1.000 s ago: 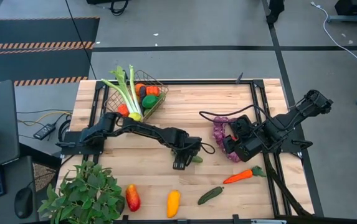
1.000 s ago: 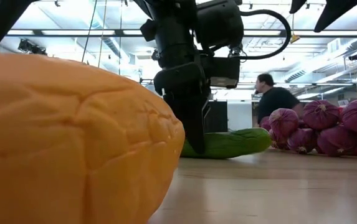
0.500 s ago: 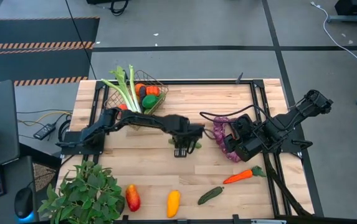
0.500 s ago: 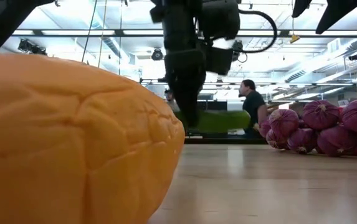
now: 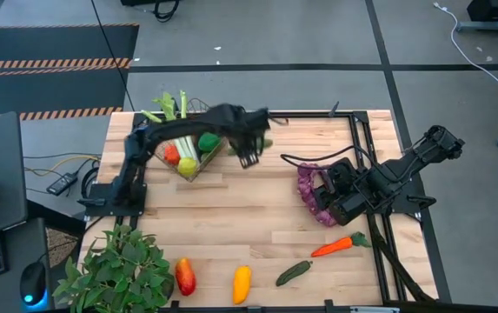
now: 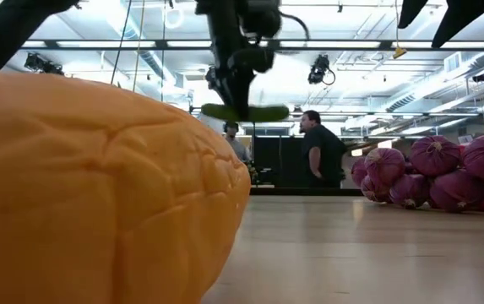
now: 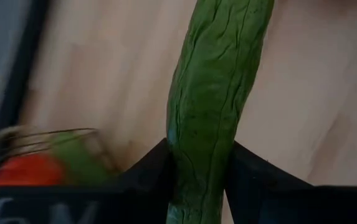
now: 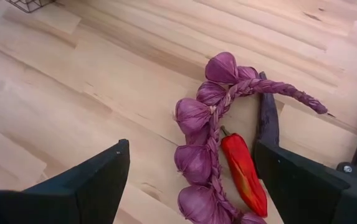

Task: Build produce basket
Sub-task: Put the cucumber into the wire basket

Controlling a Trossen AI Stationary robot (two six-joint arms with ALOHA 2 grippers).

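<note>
My left gripper is shut on a green cucumber high above the table, just right of the wire basket at the far left. The basket holds celery and red, yellow and green pieces. The cucumber also shows in the low view and in the left wrist view. My right gripper is open and empty at the table's right, beside a braid of purple bulbs and a red chili that lie on the wood. My left gripper pinches the cucumber's two sides between its two fingers, near its middle. The fingers come from above, pointing down, and lie across it. The cucumber hangs about level, lifted clear of the table.
A carrot, a small cucumber, a yellow piece and a red-orange piece lie near the front edge. A leafy plant stands front left. A big orange piece fills the low view's foreground. People stand in the room behind.
My left gripper has lifted the cucumber off the table's middle and carried it up and toward the far left, to beside the basket. The cucumber stays about level in the hold. My right arm has kept still.
</note>
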